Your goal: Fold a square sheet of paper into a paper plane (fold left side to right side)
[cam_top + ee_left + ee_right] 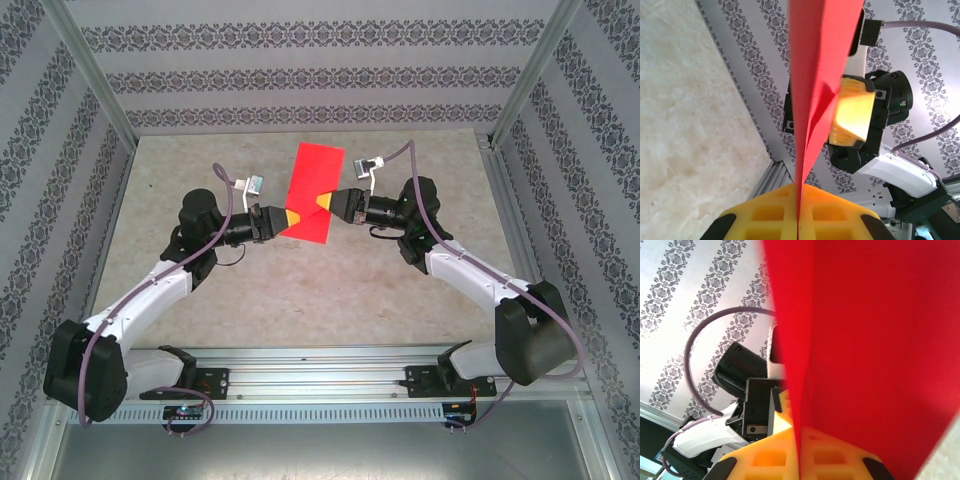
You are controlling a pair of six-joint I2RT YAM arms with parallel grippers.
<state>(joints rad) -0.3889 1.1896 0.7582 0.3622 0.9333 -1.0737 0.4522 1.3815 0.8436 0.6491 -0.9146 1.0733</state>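
**Red sheet pinched between both tools over the middle of the tabletop**

Around you stand the grey-patterned wallpaper walls (300, 80) of the enclosure. Below them lies the mottled beige stone-look tabletop (300, 300), with a silver aluminium rail (320, 362) along its near edge.

Your two white-and-black jointed arms reach inward from that rail. The left arm (150, 295) and the right arm (470, 275) meet nose to nose near the centre.

Between them is the bright red sheet of thin paper (315, 185), folded into a long narrow shape with its far end slanting towards the back wall. Both wrist cameras see it nearly edge-on, as a tall red blade (815, 75) with a crease running up it. The right wrist camera also sees one broad face (865, 340). No part of it touches the tabletop.

Your left tool (288, 218) has its yellow ribbed fingers pressed together on the sheet's near-left edge (799, 215), with no gap between them. Your right tool (324, 204) is likewise clamped on the opposite edge (799, 455), the paper rising straight out of the seam between its yellow fingers.
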